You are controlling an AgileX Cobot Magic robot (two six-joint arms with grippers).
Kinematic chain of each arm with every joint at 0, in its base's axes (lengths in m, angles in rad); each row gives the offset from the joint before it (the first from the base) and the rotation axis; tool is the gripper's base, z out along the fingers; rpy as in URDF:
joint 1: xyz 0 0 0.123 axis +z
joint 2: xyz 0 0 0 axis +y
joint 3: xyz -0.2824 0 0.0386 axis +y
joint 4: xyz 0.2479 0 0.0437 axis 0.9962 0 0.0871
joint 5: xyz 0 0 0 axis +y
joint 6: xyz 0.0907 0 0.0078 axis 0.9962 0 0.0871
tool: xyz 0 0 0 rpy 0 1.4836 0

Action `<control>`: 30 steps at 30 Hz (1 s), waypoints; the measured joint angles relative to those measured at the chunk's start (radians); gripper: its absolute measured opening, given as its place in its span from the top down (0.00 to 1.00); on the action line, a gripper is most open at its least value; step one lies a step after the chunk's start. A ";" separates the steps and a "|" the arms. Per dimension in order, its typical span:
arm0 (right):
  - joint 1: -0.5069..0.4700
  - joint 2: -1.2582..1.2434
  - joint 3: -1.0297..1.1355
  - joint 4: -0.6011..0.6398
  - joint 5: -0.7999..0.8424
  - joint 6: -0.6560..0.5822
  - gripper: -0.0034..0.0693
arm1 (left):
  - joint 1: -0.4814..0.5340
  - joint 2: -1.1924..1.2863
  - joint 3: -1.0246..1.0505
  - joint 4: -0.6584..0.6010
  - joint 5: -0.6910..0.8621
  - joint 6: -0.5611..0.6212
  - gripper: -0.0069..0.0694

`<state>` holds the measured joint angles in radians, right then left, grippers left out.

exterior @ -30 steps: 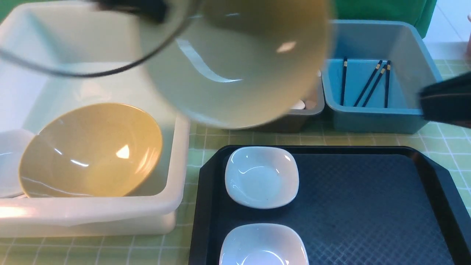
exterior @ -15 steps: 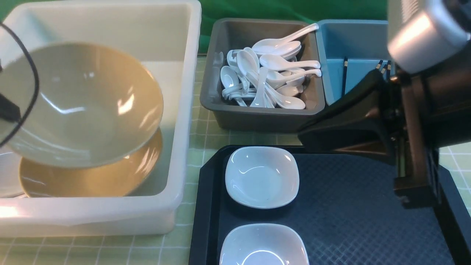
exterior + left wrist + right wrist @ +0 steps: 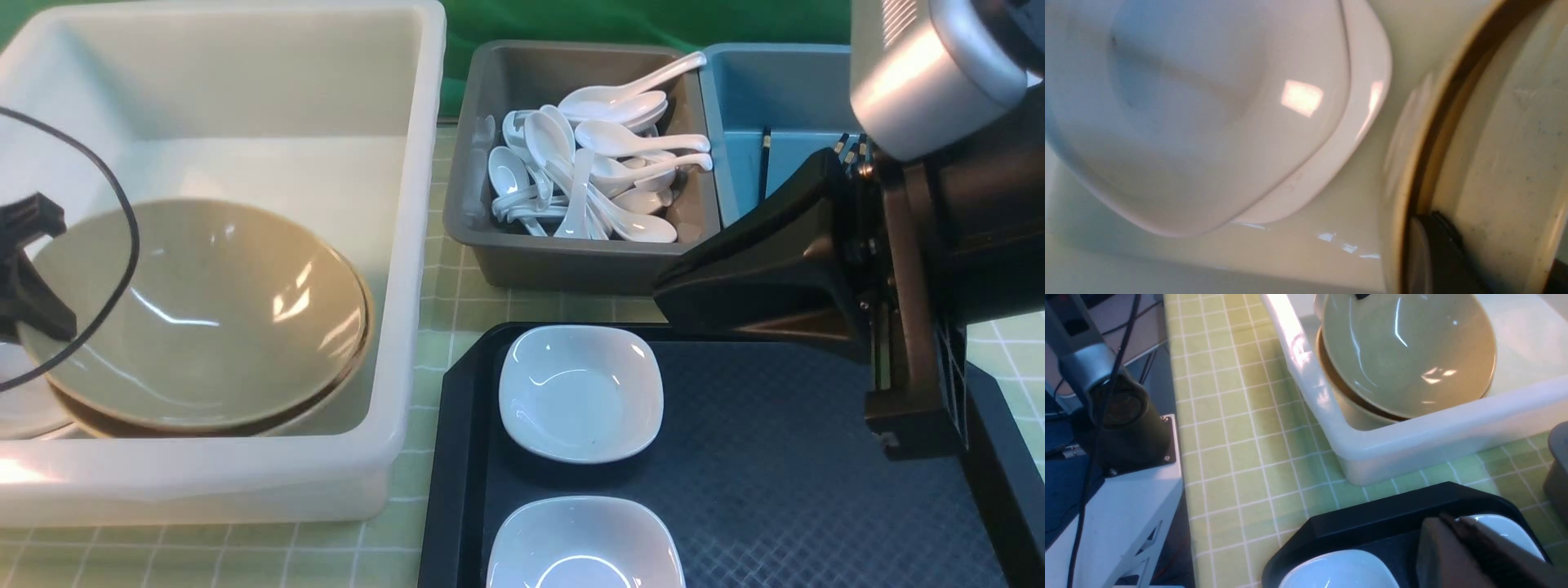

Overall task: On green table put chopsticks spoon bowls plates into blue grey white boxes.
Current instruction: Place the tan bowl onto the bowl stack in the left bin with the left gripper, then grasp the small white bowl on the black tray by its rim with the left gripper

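Left gripper [image 3: 33,278] looks clamped on top bowl [image 3: 204,314] rim; bowl sits nested on another in the white box [image 3: 408,245], at left. Right gripper [image 3: 678,294] closed, empty, over tray [image 3: 816,490]. Spoons [image 3: 588,163], chopsticks [image 3: 766,171] boxed; two white dishes [image 3: 581,392] left on tray.

We are looking at a tan bowl [image 3: 1502,143], with a black finger [image 3: 1439,253] of our left arm sitting against its rim. Just outside the bowl a second tan edge [image 3: 1404,171] is showing, blurred. Beside the bowl, not touching it, two white square plates [image 3: 1208,114] are lying stacked on the pale box floor [image 3: 1363,212].
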<state>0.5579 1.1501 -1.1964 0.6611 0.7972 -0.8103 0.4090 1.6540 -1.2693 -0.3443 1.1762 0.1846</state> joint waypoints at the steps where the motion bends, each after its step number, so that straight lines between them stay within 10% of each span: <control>1: 0.000 0.000 0.000 0.000 0.000 0.000 0.90 | 0.000 0.003 0.000 0.000 -0.002 -0.001 0.89; 13: 0.000 0.000 0.000 0.000 0.004 0.000 0.89 | 0.000 0.008 -0.001 0.024 -0.013 -0.075 0.75; 22: 0.001 0.000 -0.001 -0.094 0.005 0.092 0.89 | -0.006 -0.066 -0.001 0.019 -0.021 -0.093 0.23; 30: 0.001 0.029 0.003 -0.332 0.018 0.361 0.85 | -0.015 -0.201 -0.064 -0.026 0.043 -0.040 0.06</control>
<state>0.5587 1.1794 -1.1931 0.3290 0.8155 -0.4491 0.3944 1.4528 -1.3330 -0.3703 1.2192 0.1444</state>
